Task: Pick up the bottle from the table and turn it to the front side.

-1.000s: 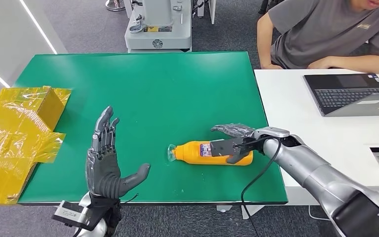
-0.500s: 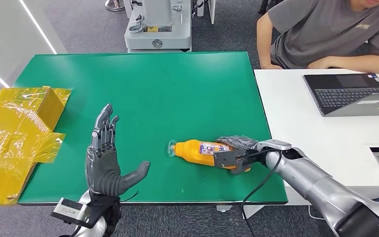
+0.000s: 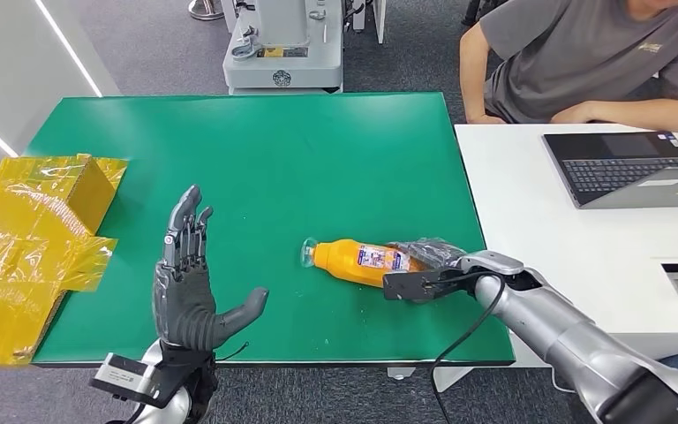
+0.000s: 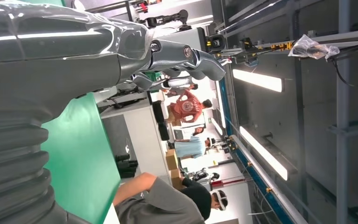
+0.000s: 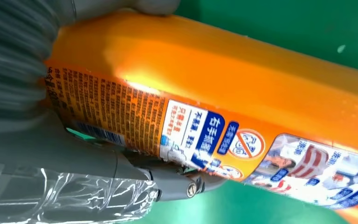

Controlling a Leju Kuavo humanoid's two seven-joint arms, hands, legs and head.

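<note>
An orange bottle (image 3: 353, 261) with a clear cap lies on the green table (image 3: 274, 150) near the front right, cap toward the left and slightly farther away than its base. My right hand (image 3: 425, 268) grips its base end, the thumb on its near side and the fingers on its far side. The printed label faces up. In the right wrist view the bottle (image 5: 242, 79) shows the label's small text and pictures, and my right hand (image 5: 74, 182) wraps beneath it. My left hand (image 3: 185, 283) stands upright and open at the front left, holding nothing; my left hand (image 4: 74, 56) appears large in its wrist view.
A yellow film-wrapped box (image 3: 35, 230) sits on the table's left end. A white desk (image 3: 530, 203) with a laptop (image 3: 627, 168) adjoins on the right, where a person (image 3: 583, 62) sits. A grey machine (image 3: 282, 44) stands behind the table.
My right hand closed around the bottle's base. The bottle now lies slightly slanted. The left hand stayed still.
</note>
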